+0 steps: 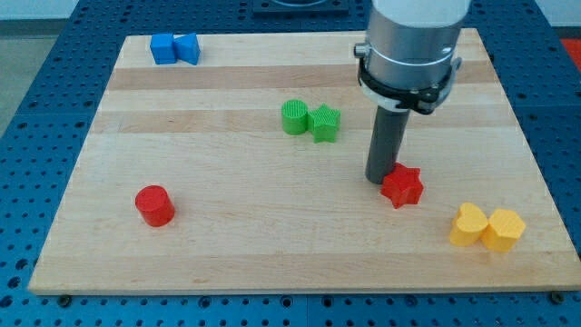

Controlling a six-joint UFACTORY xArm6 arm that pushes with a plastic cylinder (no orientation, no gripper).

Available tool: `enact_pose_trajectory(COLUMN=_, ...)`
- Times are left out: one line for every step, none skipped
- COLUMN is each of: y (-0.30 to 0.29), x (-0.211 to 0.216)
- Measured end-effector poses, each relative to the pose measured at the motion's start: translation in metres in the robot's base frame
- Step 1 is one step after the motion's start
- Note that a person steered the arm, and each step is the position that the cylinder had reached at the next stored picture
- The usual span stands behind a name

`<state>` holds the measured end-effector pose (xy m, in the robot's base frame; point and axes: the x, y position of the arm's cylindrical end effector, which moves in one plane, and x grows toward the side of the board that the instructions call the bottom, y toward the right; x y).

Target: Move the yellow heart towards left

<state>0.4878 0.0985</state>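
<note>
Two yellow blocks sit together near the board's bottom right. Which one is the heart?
The left one: yellow heart, lobed top, touching the yellow hexagonal block on its right. My tip is up-left, beside the red star.

My tip [380, 179] stands just beside the red star-shaped block [402, 186], on its left; the yellow heart-shaped block [469, 225] lies near the wooden table's [227, 227] lower right corner.

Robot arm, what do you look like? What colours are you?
My arm is a fat, shiny silver-grey tube with a black ring around its lower edge. A straight dark grey rod sticks down from it. The rod is round and plain, with no markings or cables showing, and it ends in my tip.
</note>
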Motion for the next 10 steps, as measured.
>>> enact_pose_trajectory(y=0.015, x=0.001)
enact_pose_trajectory(y=0.035, x=0.001)
enact_pose_trajectory(y=0.038, x=-0.005)
enact_pose_trajectory(y=0.021, x=-0.005)
enact_pose_trajectory(y=0.004, x=0.006)
enact_pose_trajectory(y=0.001, x=0.018)
enact_pose_trajectory(y=0.004, x=0.021)
enact_pose_trajectory(y=0.013, x=0.021)
enact_pose_trajectory(y=0.025, x=0.021)
enact_pose_trajectory(y=0.038, x=0.021)
